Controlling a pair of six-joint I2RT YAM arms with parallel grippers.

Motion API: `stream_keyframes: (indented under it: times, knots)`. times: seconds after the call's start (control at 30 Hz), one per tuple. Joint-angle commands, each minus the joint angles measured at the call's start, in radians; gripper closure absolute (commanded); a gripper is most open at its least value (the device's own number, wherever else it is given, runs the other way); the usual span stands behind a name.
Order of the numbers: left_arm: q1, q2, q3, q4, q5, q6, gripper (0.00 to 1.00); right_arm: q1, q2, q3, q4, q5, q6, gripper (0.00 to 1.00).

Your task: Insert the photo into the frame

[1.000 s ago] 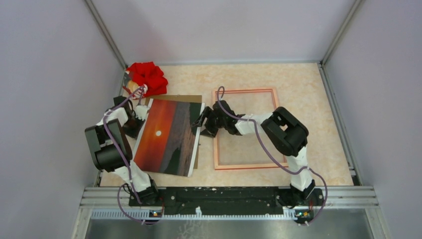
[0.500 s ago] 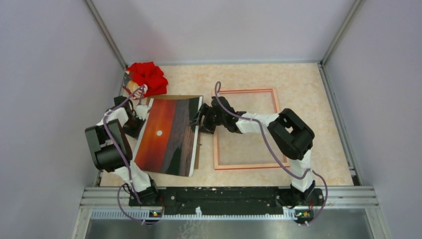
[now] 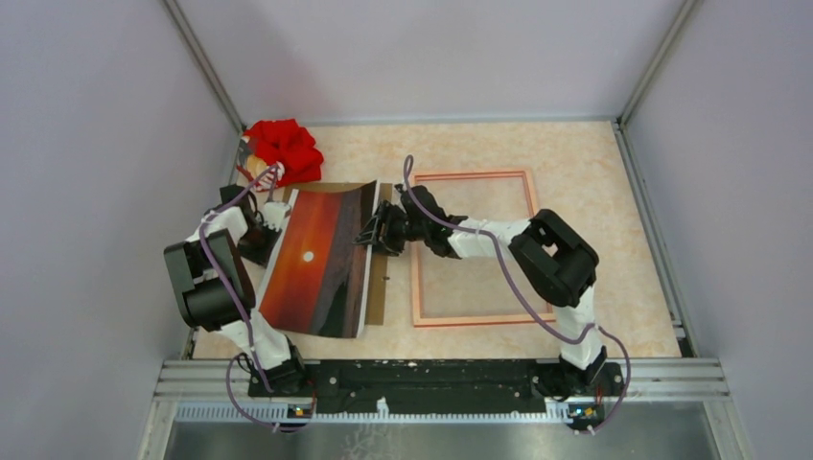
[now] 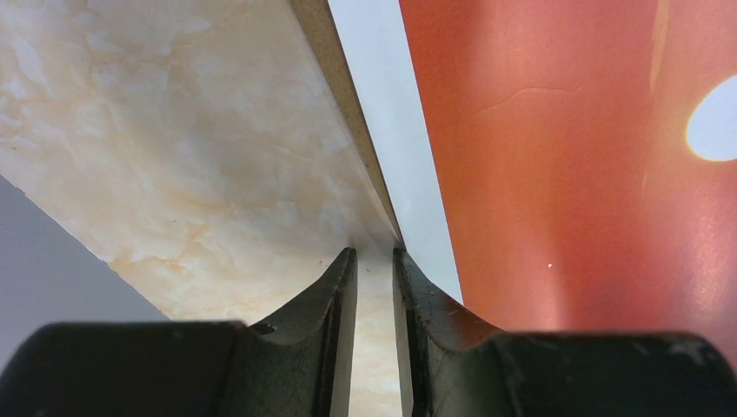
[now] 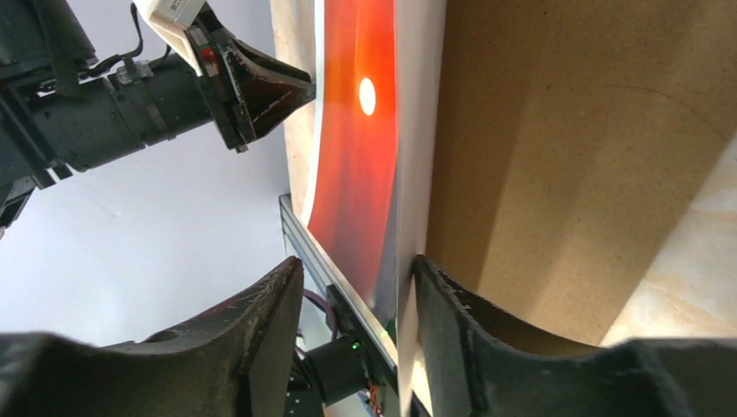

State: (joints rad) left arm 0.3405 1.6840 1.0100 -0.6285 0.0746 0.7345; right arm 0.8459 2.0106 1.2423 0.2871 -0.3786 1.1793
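The photo (image 3: 321, 259) lies face up on a brown backing panel (image 3: 377, 299) at the left and bows upward. My right gripper (image 3: 372, 230) is open at its right edge; in the right wrist view (image 5: 356, 265) the white border (image 5: 415, 156) rests against one finger and the other stands apart. My left gripper (image 3: 271, 222) sits at the photo's left edge. Its jaws (image 4: 374, 256) are a narrow gap apart with only table between them, beside the white border (image 4: 391, 130). The frame (image 3: 472, 177) lies flat at the right, pale side up.
A red cloth (image 3: 286, 149) is bunched at the back left corner. The backing panel's edge (image 4: 343, 104) runs beside my left fingers. Grey walls close in the table (image 3: 594, 192) on three sides. A metal rail (image 3: 431, 369) runs along the near edge.
My right gripper has moved left against the photo's right edge. The photo has bowed up and looks narrower, and more of the backing panel shows on its right. The left arm has not moved.
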Motion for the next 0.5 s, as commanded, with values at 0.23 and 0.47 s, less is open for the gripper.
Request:
stream_keyframes:
  times: [0.23,0.47]
  knots:
    - [-0.012,-0.011,0.011,-0.05,0.087,-0.011,0.72,0.013,-0.028,0.097,-0.151,0.124,-0.106,0.87]
    - [-0.009,-0.021,0.045,-0.051,0.049,-0.008,0.71,-0.012,-0.216,0.143,-0.405,0.22,-0.288,1.0]
